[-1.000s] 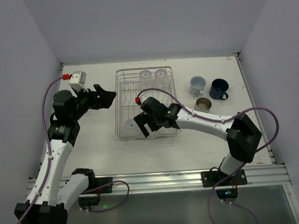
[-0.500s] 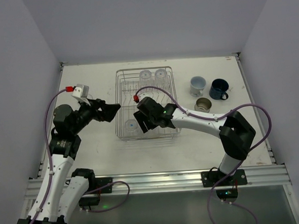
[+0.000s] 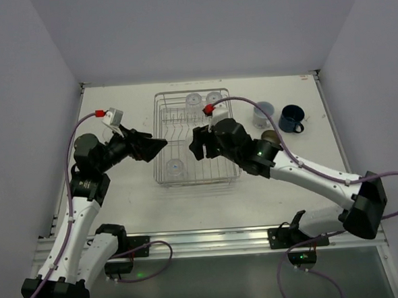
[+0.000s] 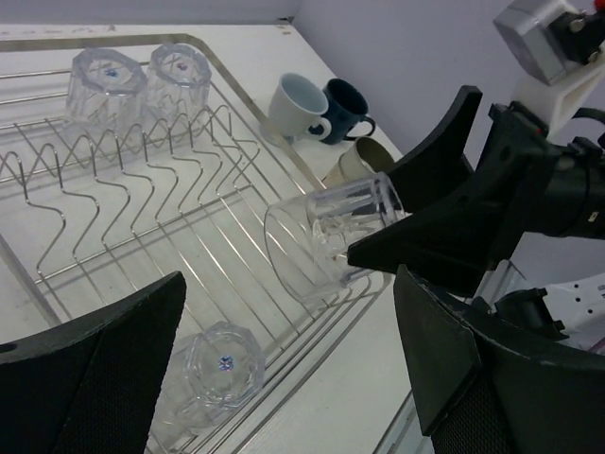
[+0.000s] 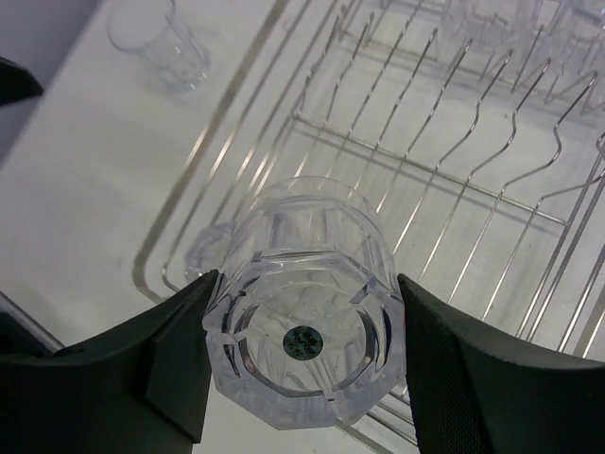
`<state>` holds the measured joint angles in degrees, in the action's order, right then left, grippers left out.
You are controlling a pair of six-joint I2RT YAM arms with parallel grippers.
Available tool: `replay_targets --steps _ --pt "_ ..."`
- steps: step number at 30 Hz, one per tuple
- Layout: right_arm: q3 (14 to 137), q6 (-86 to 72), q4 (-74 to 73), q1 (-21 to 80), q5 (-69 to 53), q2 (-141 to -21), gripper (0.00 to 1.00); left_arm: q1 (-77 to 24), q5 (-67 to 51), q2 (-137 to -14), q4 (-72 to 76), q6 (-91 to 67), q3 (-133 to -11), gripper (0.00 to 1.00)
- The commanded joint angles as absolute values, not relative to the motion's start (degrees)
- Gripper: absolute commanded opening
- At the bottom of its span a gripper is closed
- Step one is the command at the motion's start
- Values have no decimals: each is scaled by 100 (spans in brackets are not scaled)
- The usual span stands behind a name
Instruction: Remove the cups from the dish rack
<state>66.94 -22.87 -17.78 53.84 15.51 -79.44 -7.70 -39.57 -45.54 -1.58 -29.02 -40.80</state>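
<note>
While the right gripper (image 5: 304, 364) clamps a clear ribbed glass tumbler (image 4: 326, 241) by its sides, tilted and lifted above the near half of the silver wire dish rack (image 3: 174, 127), the left gripper (image 3: 157, 149) hovers just left of it, jaws spread and empty. The carry should probably rise enough to clear the rack's wires and raised side. It should keep a steady squeeze on the slippery glass, bring the tumbler to the open left gripper, and wait for that to close on it before letting go.

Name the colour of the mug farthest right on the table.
The mug is dark blue, clearest in the top view.
</note>
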Motion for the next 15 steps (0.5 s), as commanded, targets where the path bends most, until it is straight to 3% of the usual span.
replay_targets --steps 1,6,15 --pt "6077 -2759 -530 5134 1312 -7112 18 -809 -4552 -4570 404 -3506 -4245 93" --pt "4941 -3795 1603 4527 -707 -6049 19 -879 -5289 -4746 1439 -4514 -3973 91" --pt "4694 -5026 3249 4201 -2082 -6433 19 -1546 -5573 -5220 2645 -5432 -3577 86"
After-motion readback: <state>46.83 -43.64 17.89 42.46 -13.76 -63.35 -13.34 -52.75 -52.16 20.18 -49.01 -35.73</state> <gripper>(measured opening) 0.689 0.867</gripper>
